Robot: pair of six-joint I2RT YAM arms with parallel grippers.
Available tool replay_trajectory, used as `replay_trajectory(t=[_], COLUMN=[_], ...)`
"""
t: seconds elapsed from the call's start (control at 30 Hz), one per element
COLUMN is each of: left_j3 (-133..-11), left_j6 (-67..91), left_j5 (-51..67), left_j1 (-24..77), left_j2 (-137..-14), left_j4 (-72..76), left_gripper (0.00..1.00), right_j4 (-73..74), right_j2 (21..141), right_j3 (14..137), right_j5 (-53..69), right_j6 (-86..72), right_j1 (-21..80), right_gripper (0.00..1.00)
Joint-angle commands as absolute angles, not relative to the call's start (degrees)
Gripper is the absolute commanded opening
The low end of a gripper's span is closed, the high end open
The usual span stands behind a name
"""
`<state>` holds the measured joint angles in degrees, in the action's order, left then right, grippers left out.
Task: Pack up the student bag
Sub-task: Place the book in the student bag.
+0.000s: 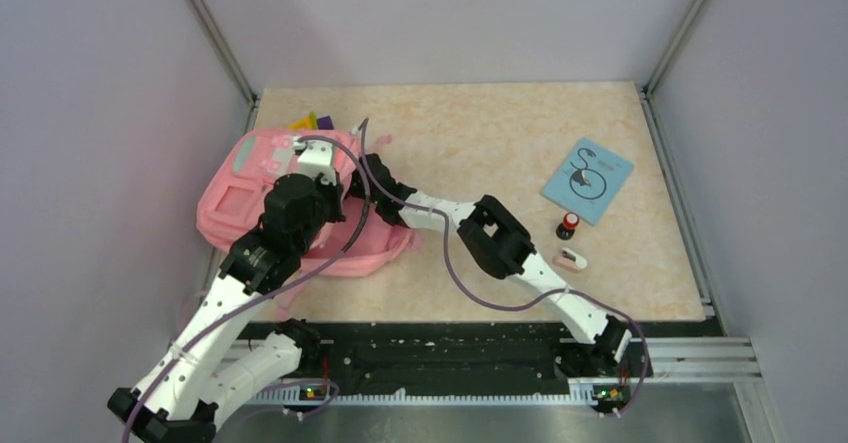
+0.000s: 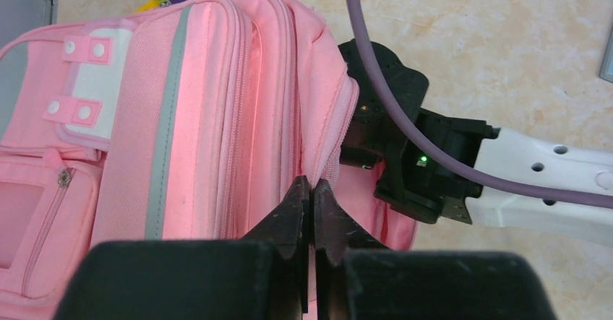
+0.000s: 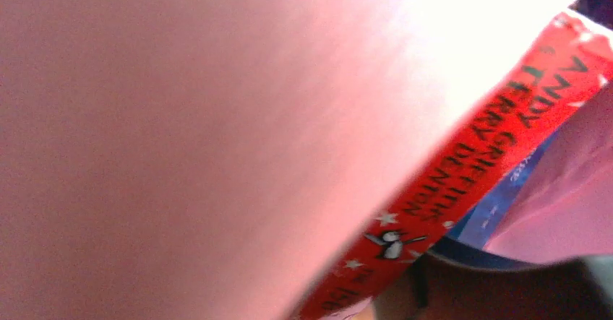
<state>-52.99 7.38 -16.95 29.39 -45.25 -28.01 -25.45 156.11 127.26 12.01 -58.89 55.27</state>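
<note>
The student bag is a pink backpack lying at the table's left side. My left gripper is shut, pinching the fabric edge of the bag's opening. From the right, my right arm's wrist pushes into that opening, and the bag hides its fingers from above. In the right wrist view the bag's pink lining fills most of the frame. A book with a red spine runs slantwise inside, next to one dark finger. How wide those jaws stand does not show.
A light blue booklet lies at the right of the table. Near it stand a small dark bottle with a red cap and a small pink and white object. Yellow and purple items poke out behind the bag. Walls enclose the table.
</note>
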Motion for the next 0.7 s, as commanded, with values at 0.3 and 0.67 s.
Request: replay_trajectory(t=[0.3,0.67], left_j3=[-52.76,-53.00], left_j6=[7.40,7.57], left_j5=[-17.14,-16.68], left_j1=[29.09,28.93], left_j2=[-43.82,-45.18], left_j4=[-20.83,-21.27], left_gripper=[0.00,0.00], right_j4=[-26.94,-28.88], right_j2=[132.59,114.94], right_j3=[98.59,76.39], right_j5=[2.15,-1.93], right_j6=[-43.58,-35.70], right_j1=[57.00,57.06], right_gripper=[0.78,0.77])
